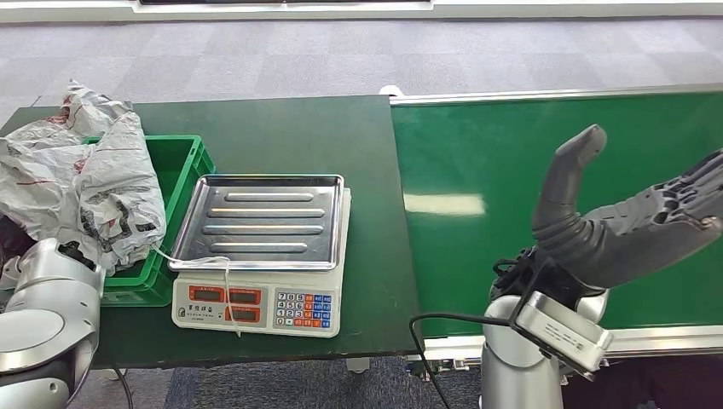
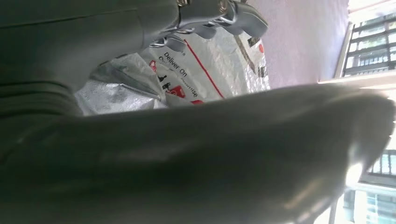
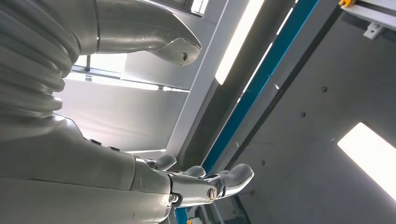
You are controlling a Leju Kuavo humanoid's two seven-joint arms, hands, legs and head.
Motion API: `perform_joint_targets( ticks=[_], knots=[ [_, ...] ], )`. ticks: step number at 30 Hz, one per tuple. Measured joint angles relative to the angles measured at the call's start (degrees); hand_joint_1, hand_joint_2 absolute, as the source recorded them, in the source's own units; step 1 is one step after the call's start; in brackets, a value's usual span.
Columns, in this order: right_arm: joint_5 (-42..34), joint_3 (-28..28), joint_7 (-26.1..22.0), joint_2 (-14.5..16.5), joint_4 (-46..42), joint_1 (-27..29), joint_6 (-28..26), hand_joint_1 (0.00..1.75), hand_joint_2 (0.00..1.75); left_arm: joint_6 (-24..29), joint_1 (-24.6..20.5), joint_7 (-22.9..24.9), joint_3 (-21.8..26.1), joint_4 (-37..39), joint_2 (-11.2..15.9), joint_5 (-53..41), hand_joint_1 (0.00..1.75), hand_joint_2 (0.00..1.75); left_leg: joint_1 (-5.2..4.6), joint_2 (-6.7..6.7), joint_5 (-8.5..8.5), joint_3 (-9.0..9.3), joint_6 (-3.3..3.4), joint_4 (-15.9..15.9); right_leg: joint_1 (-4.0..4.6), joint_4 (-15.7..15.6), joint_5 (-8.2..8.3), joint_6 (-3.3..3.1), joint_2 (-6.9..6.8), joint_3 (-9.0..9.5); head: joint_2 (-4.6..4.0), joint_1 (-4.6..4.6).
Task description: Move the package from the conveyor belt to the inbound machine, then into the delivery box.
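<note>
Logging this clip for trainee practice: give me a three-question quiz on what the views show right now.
1. True or false: a package lies on the scale's steel tray.
2. Where are the white packages? A) on the conveyor belt B) piled in and over the green crate C) on the floor
3. What does the right hand hold?

Key: 1 false, the tray is bare. 2 B. 3 Nothing; it is raised over the belt with thumb and fingers apart.
</note>
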Motion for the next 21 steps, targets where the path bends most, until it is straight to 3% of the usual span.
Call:
perform_joint_targets(
  ticks=[11,16,21],
  knots=[
    [0.0,0.3,0.0,0.0,0.8,0.0,0.0,0.00,1.75,-1.8,-0.3,-1.4,0.0,-1.5,-0.3,2.5,0.00,0.00,0.00,0.00,0.00,0.00,0.00,0.0,0.00,0.0,0.00,0.00,0.00,0.00,0.00,-0.01],
    [0.0,0.7,0.0,0.0,1.3,-0.1,0.0,0.00,1.75,-6.7,-0.2,-1.9,-1.4,-8.9,-2.9,15.0,0.00,0.00,0.00,0.00,0.00,0.00,0.00,0.0,0.00,0.0,0.00,0.00,0.00,0.00,0.00,0.00],
    [-0.1,0.8,0.0,0.0,1.7,-0.2,0.0,0.00,1.75,-10.2,1.2,-1.9,-6.8,-17.3,-5.6,26.2,0.00,0.00,-0.01,-0.04,0.00,-0.01,0.00,0.0,-0.01,0.0,0.00,0.00,-0.01,0.01,0.00,0.00]
  ],
)
